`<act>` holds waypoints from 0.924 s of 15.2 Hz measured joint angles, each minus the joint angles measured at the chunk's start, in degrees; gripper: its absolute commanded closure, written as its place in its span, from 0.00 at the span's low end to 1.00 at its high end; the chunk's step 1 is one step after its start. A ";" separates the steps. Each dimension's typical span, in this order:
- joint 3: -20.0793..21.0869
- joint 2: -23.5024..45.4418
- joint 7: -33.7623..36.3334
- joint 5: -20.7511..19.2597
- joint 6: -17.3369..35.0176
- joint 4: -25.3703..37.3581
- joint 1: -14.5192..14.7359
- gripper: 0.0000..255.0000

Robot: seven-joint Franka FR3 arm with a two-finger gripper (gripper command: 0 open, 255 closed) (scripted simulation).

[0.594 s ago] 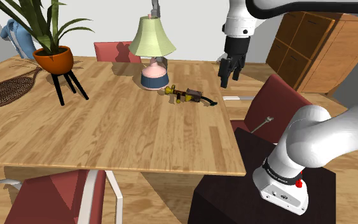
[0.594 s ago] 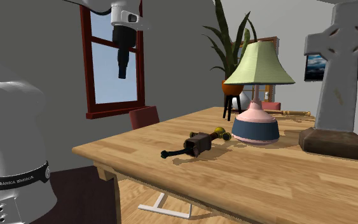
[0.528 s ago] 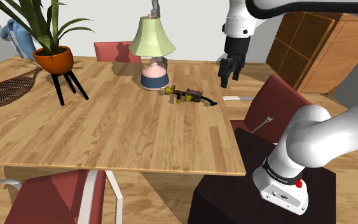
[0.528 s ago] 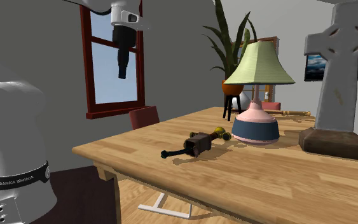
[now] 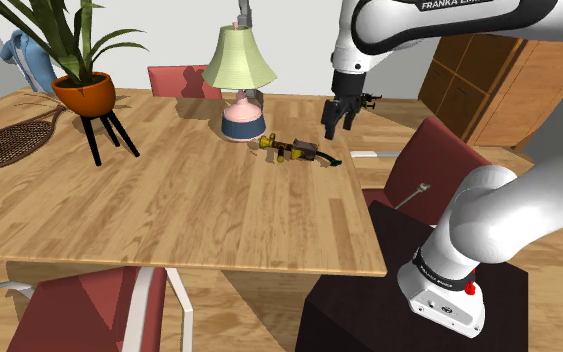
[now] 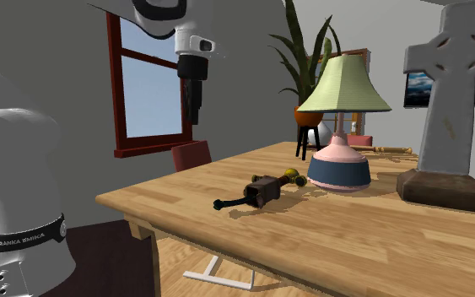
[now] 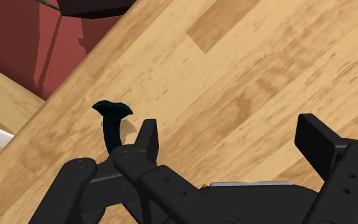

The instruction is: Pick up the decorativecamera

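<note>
The end effector (image 5: 337,125) hangs open, fingers well apart, above the worktop (image 5: 169,210). The camera (image 5: 299,151) lies flat just beside the lamp (image 5: 237,55), below the end effector and lampward of it. Its long axis runs from the lamp's base out toward the end effector.
</note>
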 measured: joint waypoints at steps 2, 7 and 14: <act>-1.10 3.21 -1.35 0.14 4.05 0.00 -0.14 0.00; -3.85 12.66 -5.12 1.52 13.10 2.31 -0.19 0.00; -7.15 26.84 -11.55 6.34 22.01 9.72 -0.15 0.00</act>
